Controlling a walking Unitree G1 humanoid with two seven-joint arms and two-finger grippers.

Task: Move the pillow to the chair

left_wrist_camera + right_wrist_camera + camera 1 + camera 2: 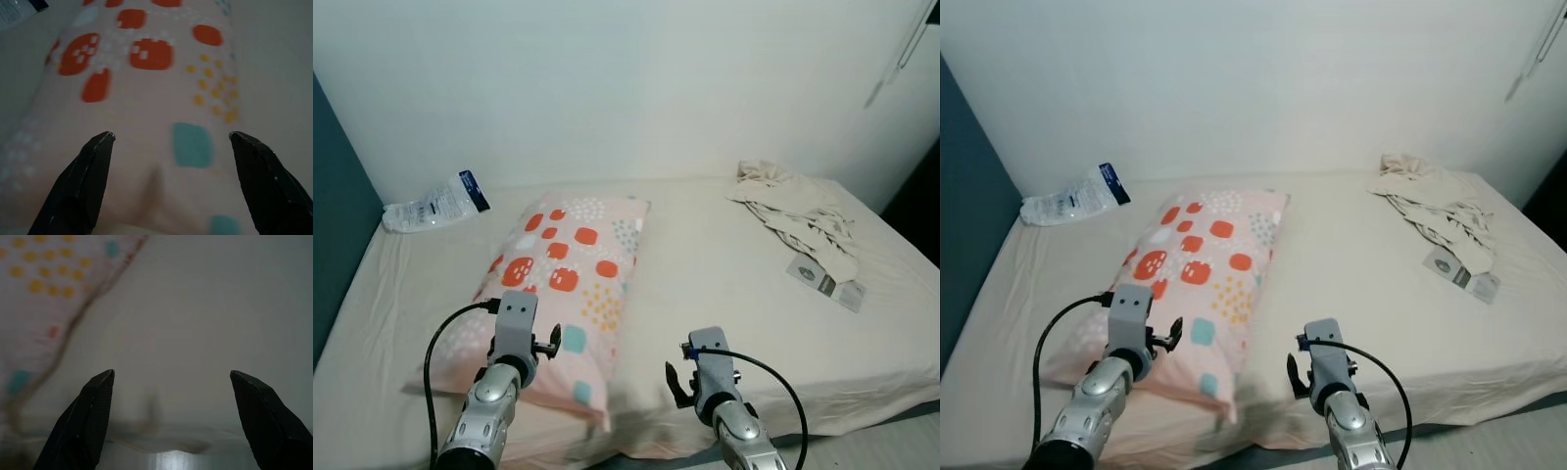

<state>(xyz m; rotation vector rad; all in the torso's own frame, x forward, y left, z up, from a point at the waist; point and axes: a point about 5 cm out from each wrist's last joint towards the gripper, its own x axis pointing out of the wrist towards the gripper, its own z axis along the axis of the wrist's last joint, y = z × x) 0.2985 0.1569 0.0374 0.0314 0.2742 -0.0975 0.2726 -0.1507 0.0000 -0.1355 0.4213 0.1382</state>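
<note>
Pink, with orange blotches, teal squares and yellow dots, the pillow [566, 284] lies flat on the cream bed [724, 294], left of middle. Over its near end the left gripper [168, 147] hangs spread wide, holding nothing. Beside the pillow's edge, the right gripper [171, 387] gapes equally empty over the sheet.

Head cams look down at bed [724, 284]; wrist cams sit close, both catching pillow [146, 98] edge.

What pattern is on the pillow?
The pillow is pale pink with orange-red blotches, teal squares and yellow dots; clearest in the left eye view.
</note>
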